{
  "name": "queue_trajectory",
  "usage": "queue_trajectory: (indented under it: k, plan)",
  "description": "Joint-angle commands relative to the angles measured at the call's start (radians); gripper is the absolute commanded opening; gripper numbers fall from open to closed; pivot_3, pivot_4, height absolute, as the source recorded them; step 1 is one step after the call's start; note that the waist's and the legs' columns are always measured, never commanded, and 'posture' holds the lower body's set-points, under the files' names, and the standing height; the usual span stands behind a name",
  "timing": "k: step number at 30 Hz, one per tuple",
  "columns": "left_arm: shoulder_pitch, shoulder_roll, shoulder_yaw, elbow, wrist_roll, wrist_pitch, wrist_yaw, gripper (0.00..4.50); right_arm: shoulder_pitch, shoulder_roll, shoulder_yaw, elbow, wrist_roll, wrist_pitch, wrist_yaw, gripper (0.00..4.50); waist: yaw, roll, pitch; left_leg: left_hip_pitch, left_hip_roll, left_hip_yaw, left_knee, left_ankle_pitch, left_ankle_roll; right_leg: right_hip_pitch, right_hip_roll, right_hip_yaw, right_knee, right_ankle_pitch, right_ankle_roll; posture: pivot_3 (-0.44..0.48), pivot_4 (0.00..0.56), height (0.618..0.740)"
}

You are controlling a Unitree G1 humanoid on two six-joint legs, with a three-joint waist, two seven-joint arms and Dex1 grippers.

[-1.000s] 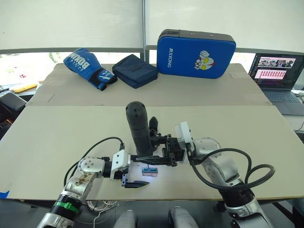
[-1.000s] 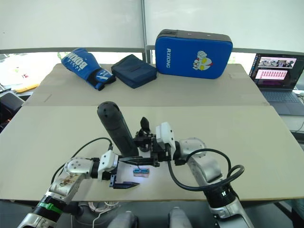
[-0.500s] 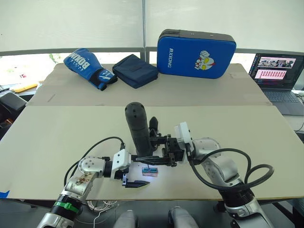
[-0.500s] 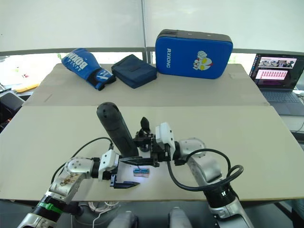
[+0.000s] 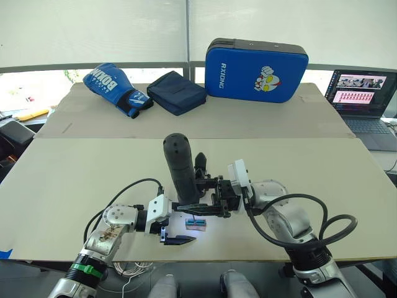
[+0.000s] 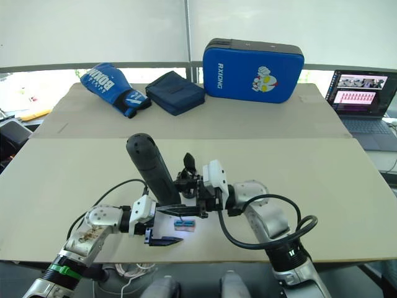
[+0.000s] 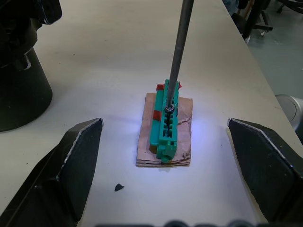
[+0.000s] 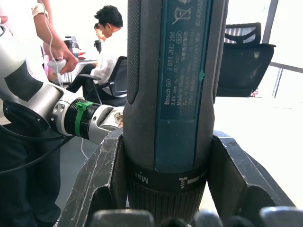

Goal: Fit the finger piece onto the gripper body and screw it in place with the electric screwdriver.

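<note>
Beige bench (image 5: 74, 167) up front: the electric screwdriver (image 5: 180, 166) stands pinched in the right gripper (image 5: 201, 205), bit planted in a green-and-tan block (image 7: 165, 127), gripper body (image 5: 200, 166) just behind. Left gripper (image 7: 165, 156) fingers spread, straddling the block. Any tilt could slip the bit.

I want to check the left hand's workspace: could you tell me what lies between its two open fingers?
In the left wrist view, the small green block on its tan pad lies between the left hand's fingers, with the electric screwdriver's thin metal bit set down into it.
</note>
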Motion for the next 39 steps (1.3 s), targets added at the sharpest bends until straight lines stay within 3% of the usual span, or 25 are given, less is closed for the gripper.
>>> queue_trajectory:
  k: [1,39]
  plan:
    - [0.015,0.004,-0.009,-0.019,0.0,0.006,0.002,4.47,-0.022,0.0,-0.014,-0.023,0.025,-0.003,0.014,1.94,0.0,0.0,0.0,0.0,0.0,0.0,0.0,0.0,0.0,0.0,0.0,0.0,0.0,0.0,0.0,0.0,0.15,0.74]
    - [0.01,0.012,-0.002,-0.054,-0.007,0.035,0.009,4.47,0.008,-0.03,0.01,-0.013,-0.012,0.034,0.007,1.94,-0.001,0.0,0.0,0.0,0.0,0.0,0.0,0.0,0.0,0.0,0.0,0.0,0.0,0.0,0.0,0.0,0.15,0.74]
